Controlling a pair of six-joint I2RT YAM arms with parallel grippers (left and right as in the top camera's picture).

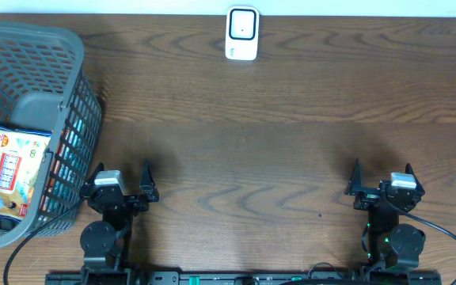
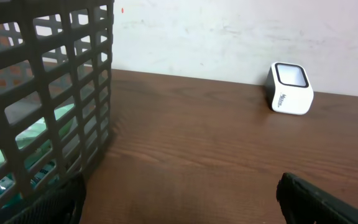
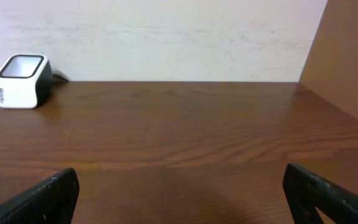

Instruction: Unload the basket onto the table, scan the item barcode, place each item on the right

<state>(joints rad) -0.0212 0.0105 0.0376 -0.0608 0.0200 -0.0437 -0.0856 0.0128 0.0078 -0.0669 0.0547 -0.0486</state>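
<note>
While the packet [image 1: 10, 170] lies inside the basket [image 1: 74, 55] at the table's [image 1: 252, 150] left edge, the scanner [image 1: 242, 33] stands well apart at the back. My left gripper [image 1: 123, 172] and right gripper [image 1: 381, 170], 2 empty pairs of jaws, stand wide apart near the front.

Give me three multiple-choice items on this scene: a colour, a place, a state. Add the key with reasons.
1. The basket is: A. grey B. red C. white
2. The scanner stands: A. inside the basket B. at the far edge of the table C. at its near edge
3. The left hand and right hand are: A. both shut B. both open and empty C. each holding the scanner

1 A: its mesh walls are grey.
2 B: it sits far across from both hands.
3 B: both stand wide with nothing between.
</note>
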